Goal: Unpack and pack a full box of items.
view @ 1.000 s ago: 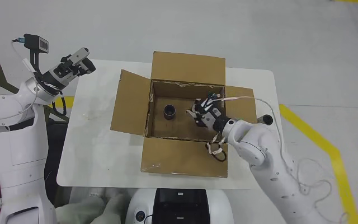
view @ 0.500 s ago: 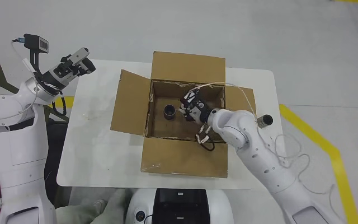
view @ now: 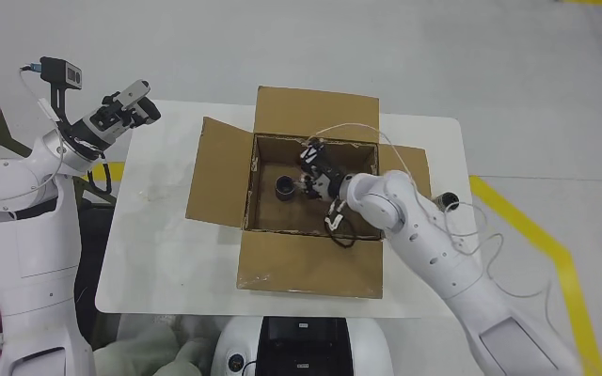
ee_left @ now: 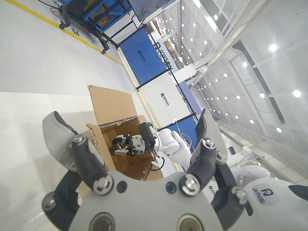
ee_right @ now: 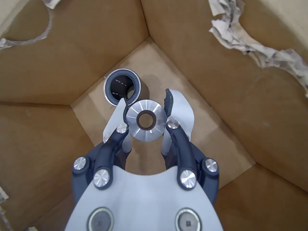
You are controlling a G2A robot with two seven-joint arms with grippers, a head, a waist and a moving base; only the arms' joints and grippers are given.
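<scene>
An open cardboard box (view: 315,113) stands in the middle of the white table. On its floor, near a corner, a dark hollow cylinder (ee_right: 122,89) stands upright; from above the dark cylinder (view: 284,188) lies in the box's left part. My right gripper (ee_right: 146,105) is down inside the box, shut on a silver metal cylinder (ee_right: 146,120) with a centre hole, held just beside the dark one. From the top, the right gripper (view: 311,179) is right of the dark cylinder. My left gripper (ee_left: 130,118) is open and holds nothing, raised over the table's far left corner (view: 141,103).
The box's flaps (view: 218,174) are folded out on all sides, with torn paper tape (ee_right: 240,37) along the rim. A small dark cylinder (view: 450,199) sits on the table right of the box, partly behind the right arm. Bare white table (view: 150,244) lies left of the box.
The right gripper has moved left across the inside of the box, ending close beside the dark cylinder. The left arm has stayed still.
</scene>
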